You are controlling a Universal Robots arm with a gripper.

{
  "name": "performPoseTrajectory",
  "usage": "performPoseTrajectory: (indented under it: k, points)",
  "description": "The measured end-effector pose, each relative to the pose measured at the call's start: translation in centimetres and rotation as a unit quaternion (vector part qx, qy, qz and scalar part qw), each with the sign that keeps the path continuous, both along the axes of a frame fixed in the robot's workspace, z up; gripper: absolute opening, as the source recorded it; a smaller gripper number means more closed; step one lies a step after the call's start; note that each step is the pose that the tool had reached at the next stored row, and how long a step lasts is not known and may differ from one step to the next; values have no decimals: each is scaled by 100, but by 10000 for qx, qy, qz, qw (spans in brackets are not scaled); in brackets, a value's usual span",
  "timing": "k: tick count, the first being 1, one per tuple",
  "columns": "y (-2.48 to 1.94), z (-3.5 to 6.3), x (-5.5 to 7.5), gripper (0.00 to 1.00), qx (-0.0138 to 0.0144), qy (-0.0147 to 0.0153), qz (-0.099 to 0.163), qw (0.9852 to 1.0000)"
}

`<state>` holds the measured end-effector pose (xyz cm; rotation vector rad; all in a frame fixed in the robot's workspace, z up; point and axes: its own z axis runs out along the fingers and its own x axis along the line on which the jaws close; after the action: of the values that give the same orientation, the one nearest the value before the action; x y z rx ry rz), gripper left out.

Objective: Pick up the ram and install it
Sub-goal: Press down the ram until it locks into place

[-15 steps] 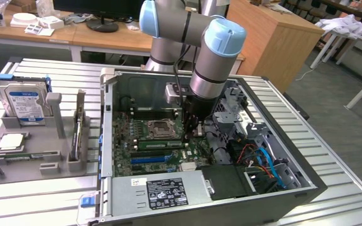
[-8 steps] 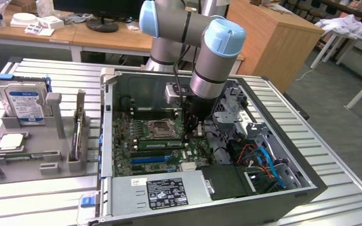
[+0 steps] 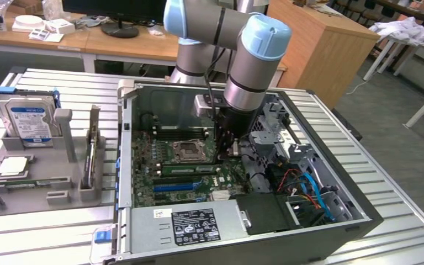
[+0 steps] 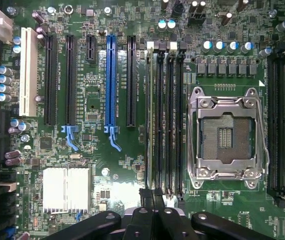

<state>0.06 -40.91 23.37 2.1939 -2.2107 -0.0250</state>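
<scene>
One ram (image 4: 151,125) stands on edge in the outermost of four black memory slots (image 4: 173,125), the slot farthest from the empty processor socket (image 4: 227,135) beside them, and seen from the wrist it shows as a thin pale-green line running the slot's length. The claw (image 4: 152,196) is shut, its two dark fingertips pressed together right over one end of that stick; whether they touch it cannot be told. On the ram's other side run long black expansion slots and a blue one (image 4: 110,80), with a ribbed silver heat sink (image 4: 66,189) near the board's edge. In the exterior view the arm (image 3: 249,72) reaches down into the open computer case (image 3: 330,221), which lies on a slatted metal counter (image 3: 64,83). A blue-labelled hard drive (image 3: 29,118) stands in a grey holder toward the exterior view's left.
</scene>
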Motion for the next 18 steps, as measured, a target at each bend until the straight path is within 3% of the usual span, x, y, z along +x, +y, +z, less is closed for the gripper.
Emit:
performPoseTrajectory:
  k: [18]
  points:
    - [0,30,-93,11,-4,0,0,10000]
